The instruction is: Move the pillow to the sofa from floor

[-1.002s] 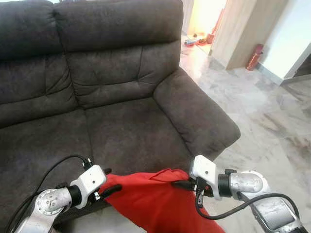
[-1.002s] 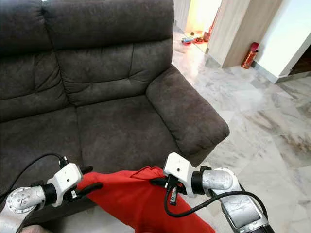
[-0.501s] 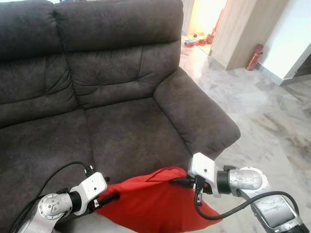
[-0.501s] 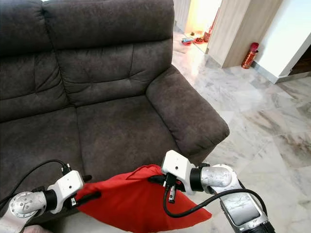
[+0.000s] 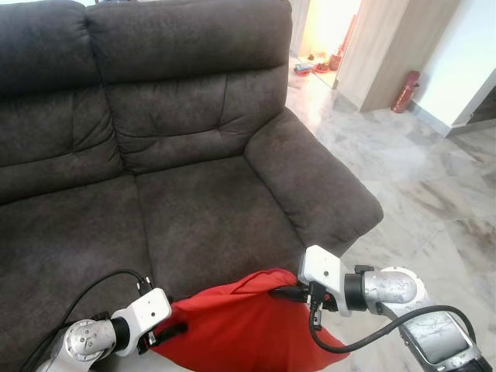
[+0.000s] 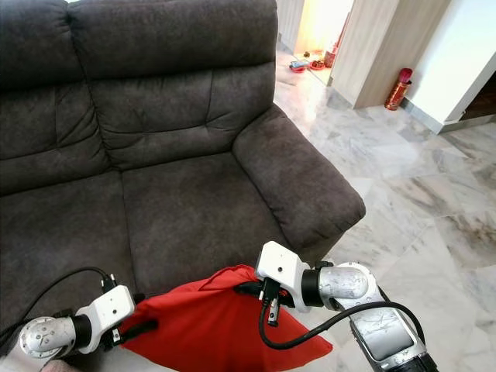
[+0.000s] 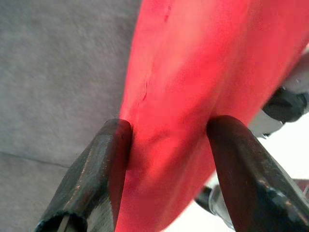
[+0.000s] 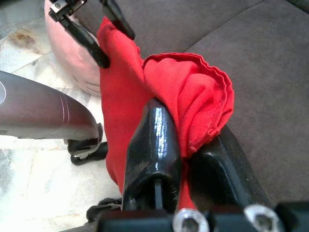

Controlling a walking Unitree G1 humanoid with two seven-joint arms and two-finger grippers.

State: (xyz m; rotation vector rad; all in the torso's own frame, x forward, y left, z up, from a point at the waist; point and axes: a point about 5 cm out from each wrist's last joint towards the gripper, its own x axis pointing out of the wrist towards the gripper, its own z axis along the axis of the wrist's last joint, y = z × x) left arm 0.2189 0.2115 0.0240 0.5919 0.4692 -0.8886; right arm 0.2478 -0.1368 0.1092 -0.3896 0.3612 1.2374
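Note:
A red pillow (image 5: 240, 325) hangs between my two grippers just in front of the dark grey sofa's (image 5: 194, 209) seat edge. My left gripper (image 5: 172, 331) is open around the pillow's left edge; in the left wrist view both black fingers (image 7: 96, 174) stand apart with the red fabric (image 7: 178, 111) between them. My right gripper (image 5: 285, 293) is shut on the pillow's upper right corner, and the right wrist view shows bunched red cloth (image 8: 193, 96) squeezed between its fingers (image 8: 154, 145). The pillow's lower part is cut off by the frame.
The sofa's right armrest (image 5: 314, 182) juts out beside my right arm. Marble floor (image 5: 434, 194) stretches to the right, with a red fire extinguisher (image 5: 405, 91) by the wall and a doorway (image 5: 325, 39) behind.
My left gripper has dropped lower and nearer the bottom of the view, and the pillow's left edge is lower too. The right gripper has barely moved.

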